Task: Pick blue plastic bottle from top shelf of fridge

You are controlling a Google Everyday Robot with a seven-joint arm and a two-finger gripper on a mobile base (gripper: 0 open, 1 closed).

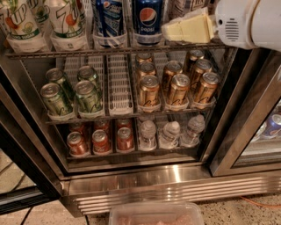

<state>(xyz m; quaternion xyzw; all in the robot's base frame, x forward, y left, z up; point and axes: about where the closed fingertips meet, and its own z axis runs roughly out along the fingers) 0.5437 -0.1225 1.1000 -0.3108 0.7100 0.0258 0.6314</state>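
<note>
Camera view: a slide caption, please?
Robot's tool hovers at the top shelf of the fridge, beside two Pepsi bottles.

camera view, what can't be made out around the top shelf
Bottle right of the Pepsi bottles: cut off by the top edge, lower part behind the gripper, which sits at the top shelf's right end.
Pepsi bottles, 7UP bottles: caps beyond the top edge.
Tub at the bottom edge: blurred, contents unclear.

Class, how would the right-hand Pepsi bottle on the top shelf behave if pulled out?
The Pepsi bottle looks full, so probably heavy; its smooth round body may slip or roll. The gripper is just right of it, at the top shelf.
</note>
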